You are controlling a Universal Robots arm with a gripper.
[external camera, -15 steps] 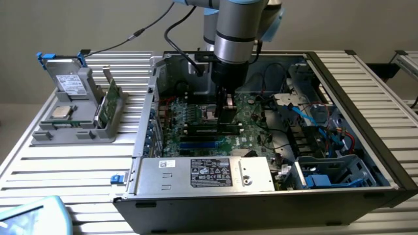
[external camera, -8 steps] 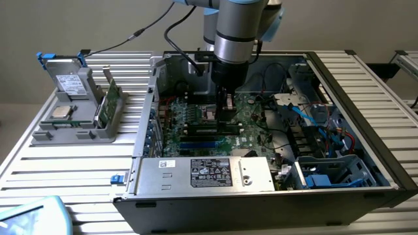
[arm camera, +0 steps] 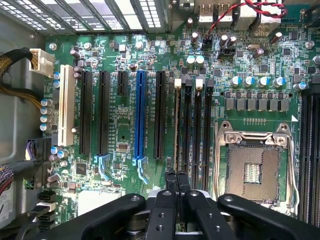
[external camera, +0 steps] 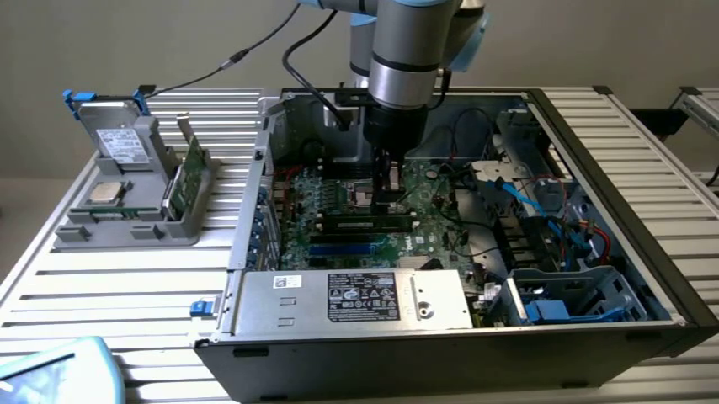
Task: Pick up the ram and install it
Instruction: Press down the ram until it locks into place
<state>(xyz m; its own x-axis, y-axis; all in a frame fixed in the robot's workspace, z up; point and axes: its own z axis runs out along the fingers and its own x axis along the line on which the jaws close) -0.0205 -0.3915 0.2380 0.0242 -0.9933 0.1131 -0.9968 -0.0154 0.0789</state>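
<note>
Inside the open case (external camera: 584,168), claw (arm camera: 176,181) pressed together on the ram's (arm camera: 177,125) edge, ram seated in a slot beside the CPU socket (arm camera: 252,167), long axis along the slots, walls well apart.

One open computer case (external camera: 629,278), one motherboard (arm camera: 120,130), one blue slot (arm camera: 140,117), one white slot (arm camera: 65,110), one empty processor socket (arm camera: 252,167)

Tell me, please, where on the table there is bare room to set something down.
The ribbed table is bare in front of the grey parts holder, between it and the computer case. Another bare strip lies at the exterior view's right of the case. Inside the case it is crowded: the end effector stands over the motherboard beside cables.
</note>
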